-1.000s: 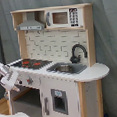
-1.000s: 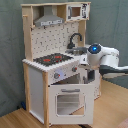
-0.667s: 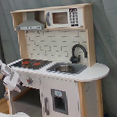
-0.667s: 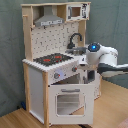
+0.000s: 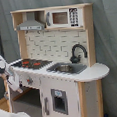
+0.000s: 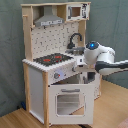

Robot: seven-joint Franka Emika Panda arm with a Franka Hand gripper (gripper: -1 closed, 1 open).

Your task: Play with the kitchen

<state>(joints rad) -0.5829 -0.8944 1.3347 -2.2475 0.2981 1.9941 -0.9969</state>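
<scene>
- No brand, label or legible writing on any surface; the microwave [image 5: 61, 17] shows only a dark panel of tiny white marks, unreadable.
- The kitchen [image 5: 60, 69] stands upright on a pale wood floor [image 6: 20, 120] against a grey-green cloth backdrop [image 5: 108, 41]; seen in both exterior views.
- Upper shelf: grey hood [image 5: 31, 26] beside the microwave. Behind the counter, a white back panel with a brick pattern.
- Counter: black hob [image 5: 31, 63] with red rings, then the sink [image 5: 68, 69] with the black faucet [image 5: 77, 53] arching over it.
- In the second exterior view the oven door [image 6: 70, 100] hangs open from the front, swung outward, its window pale.
- The arm [image 6: 102, 57], white with a blue-lit joint, reaches in from the second exterior view's right, close to the cabinet front beside the open door.
- The gripper [image 6: 89, 76] sits just above the door's top edge, by the knob panel; cannot tell whether the pincer is apart or together.
- In the first exterior view the arm shows at the first exterior view's left edge, just beside the hob end of the counter.
</scene>
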